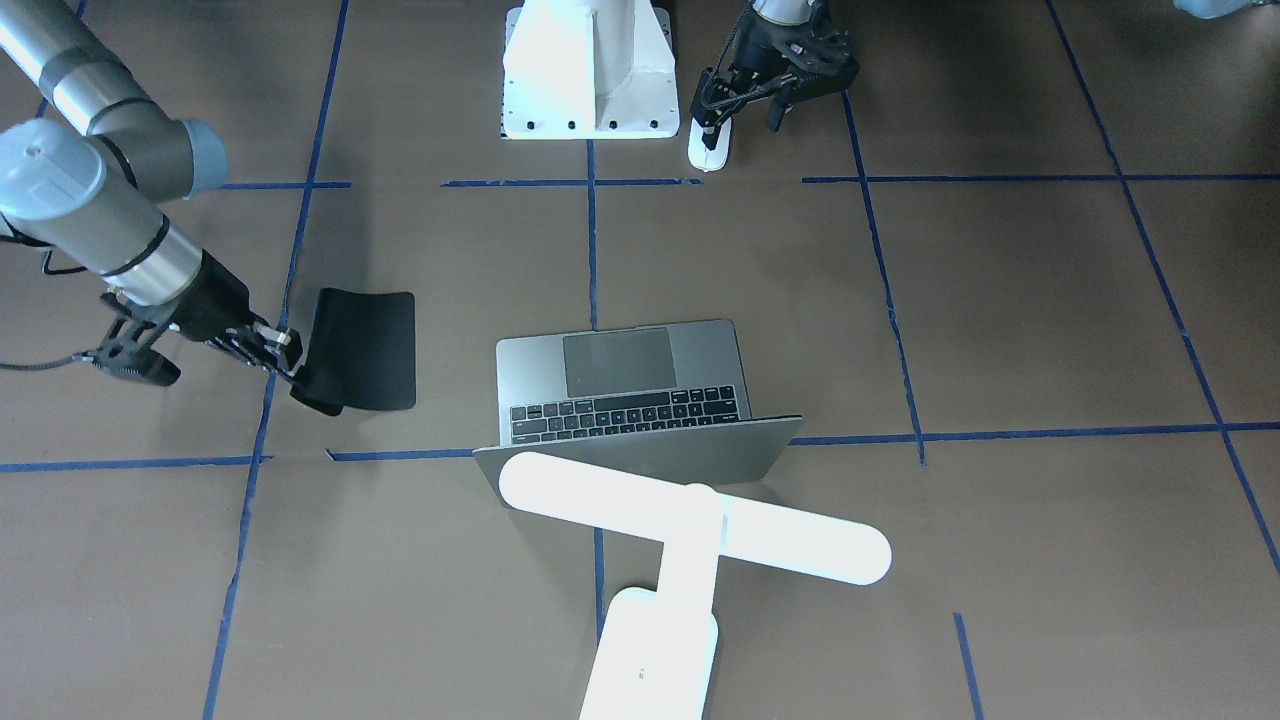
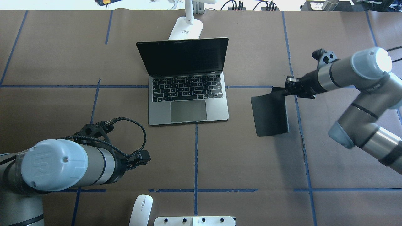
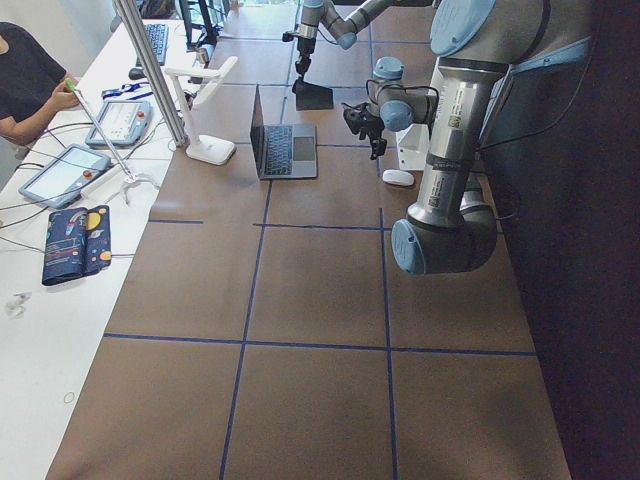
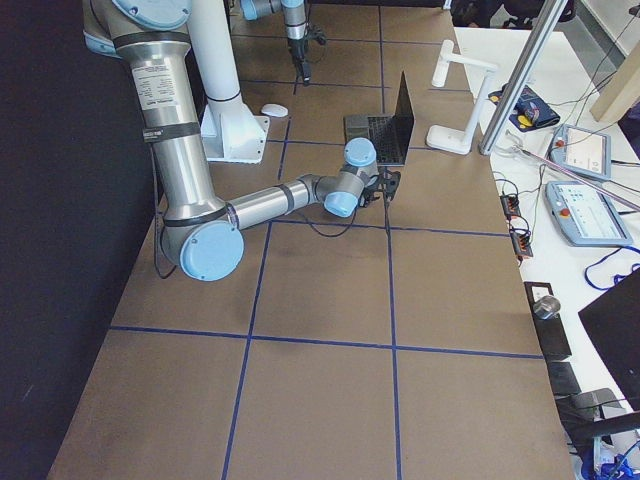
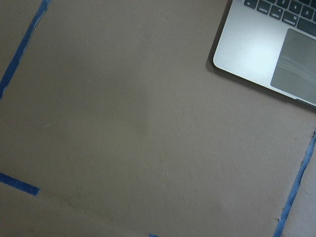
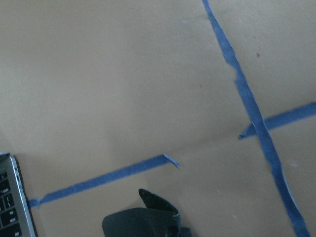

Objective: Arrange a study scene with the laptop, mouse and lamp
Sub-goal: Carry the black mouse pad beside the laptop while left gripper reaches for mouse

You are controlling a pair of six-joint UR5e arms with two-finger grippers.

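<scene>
The laptop (image 2: 188,94) stands open mid-table, the lamp (image 1: 690,530) just behind its lid. The mouse (image 2: 141,208) lies apart by the robot's base (image 1: 590,90), with the left gripper (image 1: 742,125) spread and empty near it. The right gripper (image 2: 286,90) pinches a raised corner of the black mat (image 2: 270,116) — mat-laying seems in hand; next, lay it flat and let go.

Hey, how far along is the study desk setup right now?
Done: the laptop sits open, lamp behind it. In hand: the right tool pinches a corner of the black mat, that edge raised. To do: the mouse lies by the white pedestal, left tool open near it, not placed.
</scene>
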